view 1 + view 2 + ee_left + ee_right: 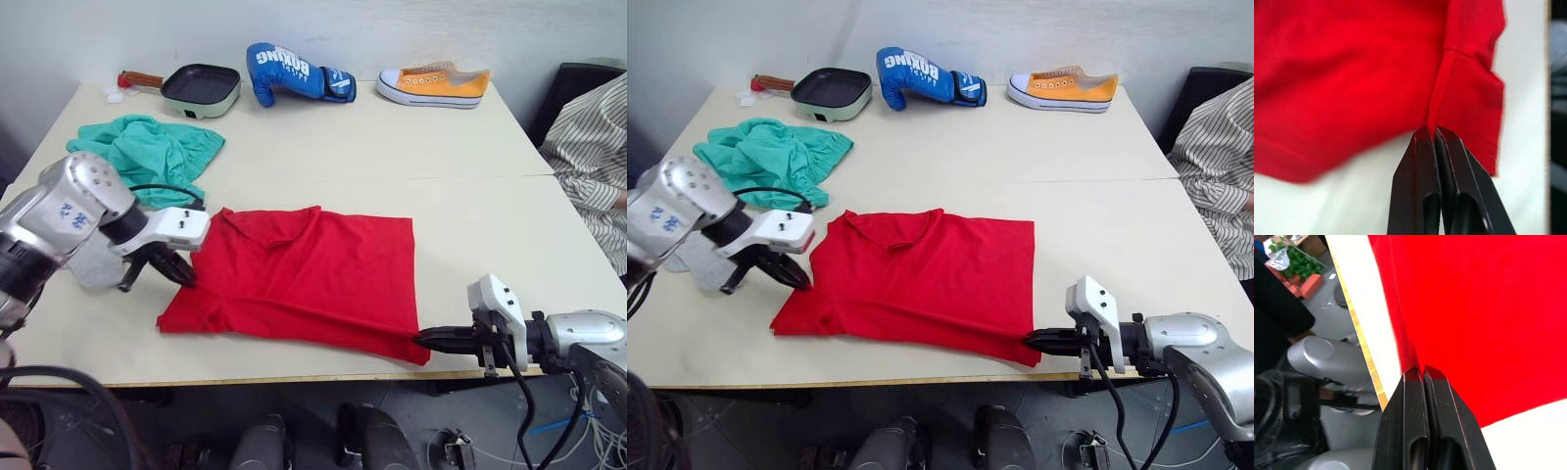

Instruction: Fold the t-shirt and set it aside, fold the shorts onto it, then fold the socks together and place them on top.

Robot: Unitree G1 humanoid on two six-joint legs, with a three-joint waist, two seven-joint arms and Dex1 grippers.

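The left gripper [181, 271] has its two black fingers pressed together on the left edge of the t-shirt [304, 279], pinching the red cloth by the sleeve seam; in the left wrist view the fingertips [1432, 139] meet right at that fold. The right gripper [431, 340] is likewise closed, its fingers nipping the shirt's near right corner at the table's near edge; the right wrist view shows the fingertips [1418, 377] tight against the red hem just beside the wooden edge.

The t-shirt lies flat across the near middle of the table [392, 147], already folded into a rough rectangle, collar toward the far side and a sleeve sticking out at the near left.

The shorts [147, 152] sit in a loose teal-green heap to the far left of the shirt, apart from it. A piece of light grey cloth, perhaps the socks [700, 259], shows under the left arm; I cannot tell more.

Along the far edge stand a small square pan [201, 88], a blue boxing glove [294, 76] and an orange sneaker [434, 84]. A person's striped sleeve [593, 166] shows at the right.
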